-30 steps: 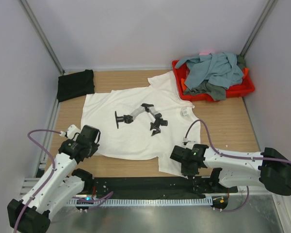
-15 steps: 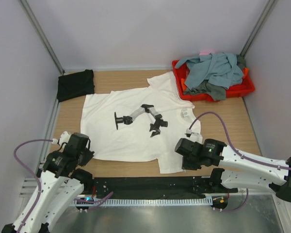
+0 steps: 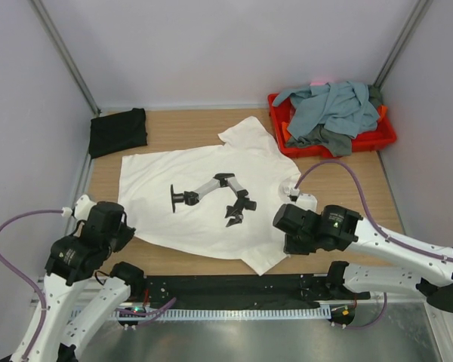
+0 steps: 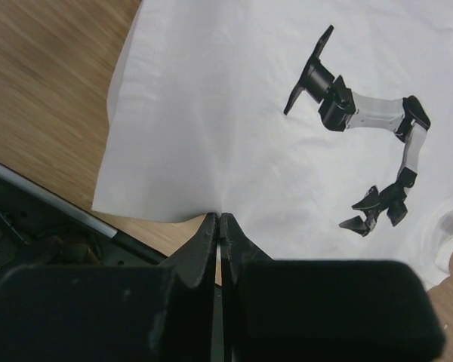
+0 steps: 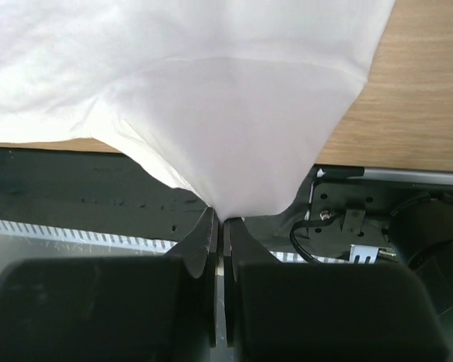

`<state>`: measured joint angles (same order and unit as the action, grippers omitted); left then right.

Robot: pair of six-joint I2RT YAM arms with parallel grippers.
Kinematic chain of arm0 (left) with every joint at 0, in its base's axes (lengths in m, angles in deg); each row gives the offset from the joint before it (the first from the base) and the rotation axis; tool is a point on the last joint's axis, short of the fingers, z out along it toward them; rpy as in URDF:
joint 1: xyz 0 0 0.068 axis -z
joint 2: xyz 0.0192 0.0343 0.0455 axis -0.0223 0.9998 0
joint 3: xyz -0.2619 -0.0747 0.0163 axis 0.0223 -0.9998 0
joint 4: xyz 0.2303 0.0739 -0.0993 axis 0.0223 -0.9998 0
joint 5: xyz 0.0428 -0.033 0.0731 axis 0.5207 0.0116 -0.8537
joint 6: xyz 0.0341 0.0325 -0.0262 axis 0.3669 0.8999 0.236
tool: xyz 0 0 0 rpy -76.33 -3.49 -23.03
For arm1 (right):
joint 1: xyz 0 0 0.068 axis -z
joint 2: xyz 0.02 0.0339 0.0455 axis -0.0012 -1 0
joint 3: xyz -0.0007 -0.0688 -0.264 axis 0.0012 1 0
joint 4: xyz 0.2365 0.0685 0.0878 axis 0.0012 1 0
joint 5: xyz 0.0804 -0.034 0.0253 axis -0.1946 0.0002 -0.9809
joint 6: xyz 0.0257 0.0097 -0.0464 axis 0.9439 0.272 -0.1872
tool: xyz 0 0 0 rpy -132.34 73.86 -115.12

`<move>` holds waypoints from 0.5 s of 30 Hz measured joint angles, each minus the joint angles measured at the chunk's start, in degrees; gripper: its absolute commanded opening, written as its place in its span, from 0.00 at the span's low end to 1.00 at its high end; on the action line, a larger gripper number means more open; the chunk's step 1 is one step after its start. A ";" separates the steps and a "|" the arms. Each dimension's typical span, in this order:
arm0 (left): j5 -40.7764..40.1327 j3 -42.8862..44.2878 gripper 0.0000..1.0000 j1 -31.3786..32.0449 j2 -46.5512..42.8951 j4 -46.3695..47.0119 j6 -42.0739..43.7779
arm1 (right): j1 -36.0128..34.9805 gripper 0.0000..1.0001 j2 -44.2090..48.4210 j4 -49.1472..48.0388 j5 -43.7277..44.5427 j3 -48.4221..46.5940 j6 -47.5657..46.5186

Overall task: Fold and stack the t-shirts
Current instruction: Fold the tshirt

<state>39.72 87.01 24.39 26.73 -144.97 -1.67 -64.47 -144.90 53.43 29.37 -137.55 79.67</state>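
White cloth t-shirt (image 3: pixel 204 219) w/ black robot-arm print lies spread mid wooden bench (image 3: pixel 181 128). Its near-left hem edge is pinched tight in left gripper (image 4: pixel 220 226). Near-right hem corner is pinched in right gripper (image 5: pixel 219 219).

A spread t-shirt (image 3: pixel 204 204) lies mid-counter (image 3: pixel 347 188), with the left hand (image 4: pixel 220 220) at its near-left hem and the right hand (image 5: pixel 220 217) at its near-right corner. A folded t-shirt (image 3: pixel 118 131) sits at the far left. A tray (image 3: pixel 377 139) at the far right holds a heap of t-shirts (image 3: pixel 328 105).
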 measured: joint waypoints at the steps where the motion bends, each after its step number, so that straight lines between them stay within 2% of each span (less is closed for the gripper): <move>1: 0.04 -0.02 0.03 0.00 0.42 -0.11 0.42 | 0.00 0.01 -1.14 -0.04 0.70 -1.20 -0.59; 7: 3.82 -0.24 0.03 0.00 7.65 -0.20 5.16 | 2.32 0.01 -12.94 -1.25 6.97 -13.92 -7.65; 12: 5.16 1.46 0.07 -1.14 17.84 1.31 10.62 | 13.05 0.01 -23.28 -6.23 8.26 -21.24 -18.18; 15: 6.97 3.39 0.02 -6.62 22.82 4.59 15.78 | 18.47 0.01 -29.97 -8.07 10.21 -26.60 -24.74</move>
<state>46.70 90.40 17.77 49.55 -140.38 14.11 -46.00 -174.87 45.36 39.57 -164.15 54.92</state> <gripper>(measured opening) 0.045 0.050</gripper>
